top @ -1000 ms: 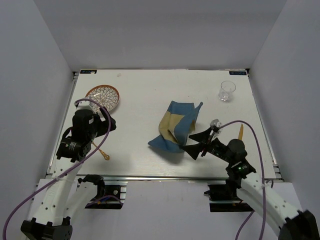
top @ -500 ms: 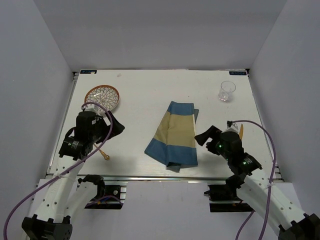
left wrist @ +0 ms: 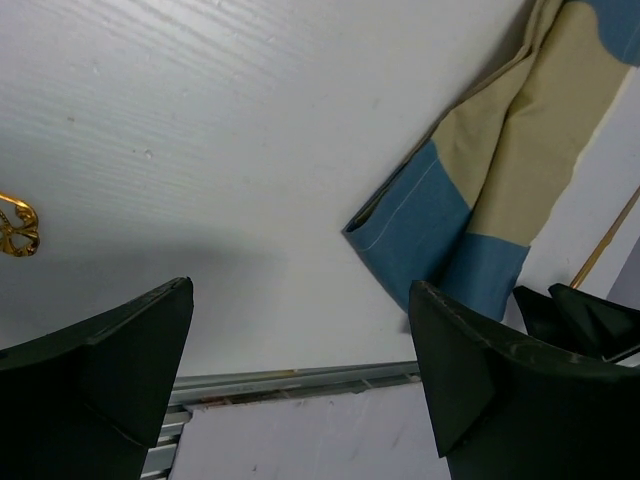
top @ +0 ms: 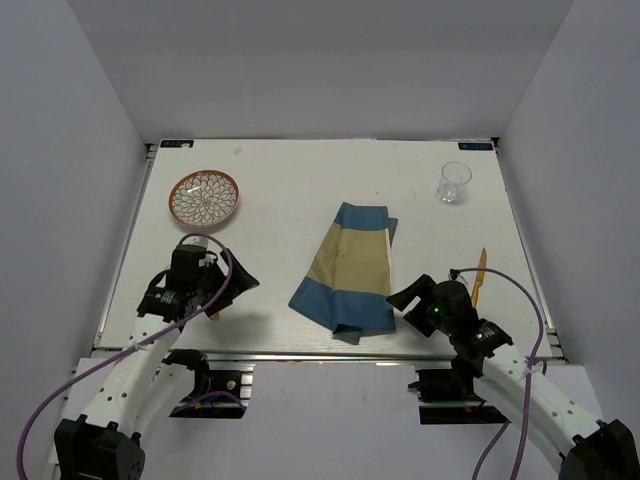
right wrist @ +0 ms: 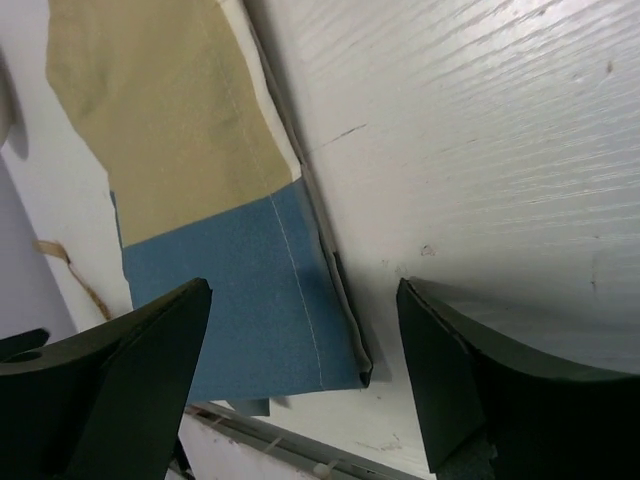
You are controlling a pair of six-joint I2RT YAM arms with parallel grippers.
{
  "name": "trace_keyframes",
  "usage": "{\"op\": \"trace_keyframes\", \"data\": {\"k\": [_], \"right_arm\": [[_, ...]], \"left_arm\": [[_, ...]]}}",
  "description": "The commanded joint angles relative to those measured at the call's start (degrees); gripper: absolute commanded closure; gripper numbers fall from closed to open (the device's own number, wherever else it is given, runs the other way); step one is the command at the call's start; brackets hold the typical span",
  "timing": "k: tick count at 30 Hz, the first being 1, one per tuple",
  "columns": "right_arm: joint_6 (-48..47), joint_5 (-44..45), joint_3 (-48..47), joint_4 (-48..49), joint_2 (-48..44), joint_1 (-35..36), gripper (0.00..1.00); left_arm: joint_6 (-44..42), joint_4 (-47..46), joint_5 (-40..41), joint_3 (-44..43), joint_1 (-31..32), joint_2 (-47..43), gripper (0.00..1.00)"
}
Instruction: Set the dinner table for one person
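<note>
The dinner table [top: 290,180] is a large white top with metal rails. A blue-and-tan cloth placemat [top: 347,268] lies flat on it, near the front middle; it also shows in the left wrist view [left wrist: 480,190] and the right wrist view [right wrist: 190,180]. My left gripper [top: 238,284] is open and empty, low over the table left of the cloth [left wrist: 300,288]. My right gripper [top: 402,298] is open and empty, just right of the cloth's near corner [right wrist: 302,285]. A gold utensil [left wrist: 15,226] lies beside my left gripper, mostly hidden in the top view.
A patterned orange-rimmed dish [top: 204,197] sits at the back left. A clear glass [top: 453,182] stands at the back right. A thin orange utensil [top: 481,270] lies right of my right gripper. The table's front rail [left wrist: 290,380] is close below both grippers.
My right gripper has let go of the cloth, which went from bunched up to flat. Both arms have drawn back toward the near edge; the left one no longer covers the dish.
</note>
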State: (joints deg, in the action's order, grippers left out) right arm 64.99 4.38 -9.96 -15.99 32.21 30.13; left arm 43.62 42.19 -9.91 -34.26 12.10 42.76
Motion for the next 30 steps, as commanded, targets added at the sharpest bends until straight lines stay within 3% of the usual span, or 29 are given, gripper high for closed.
{"op": "trace_keyframes", "data": {"k": [1,7,10,13,22,30], "right_arm": [[1.28,-2.53,4.66,0.69,-2.49,0.81,0.20],[0.84,-3.77,9.16,6.39,-0.05,1.51,0.39],[-0.65,-3.25,8.82,7.64,2.86,1.77,0.61],[-1.88,-2.54,8.46,8.51,3.92,1.86,1.00],[-6.45,-1.48,4.60,7.64,0.94,1.86,1.00],[-8.74,-6.14,3.37,10.10,-6.45,1.86,1.00]], "left_arm": [[2.00,-4.83,-2.39,3.32,-0.32,0.56,0.02],[2.27,-13.36,-5.20,5.52,-0.32,7.83,0.02],[0.25,-13.98,-5.91,2.80,-0.32,14.51,0.02],[-0.46,-16.08,-6.78,3.14,0.21,17.34,0.02],[-2.22,-26.54,-12.15,5.00,4.33,29.65,0.08],[-4.94,-27.96,-12.41,0.43,10.83,37.73,0.15]]}}
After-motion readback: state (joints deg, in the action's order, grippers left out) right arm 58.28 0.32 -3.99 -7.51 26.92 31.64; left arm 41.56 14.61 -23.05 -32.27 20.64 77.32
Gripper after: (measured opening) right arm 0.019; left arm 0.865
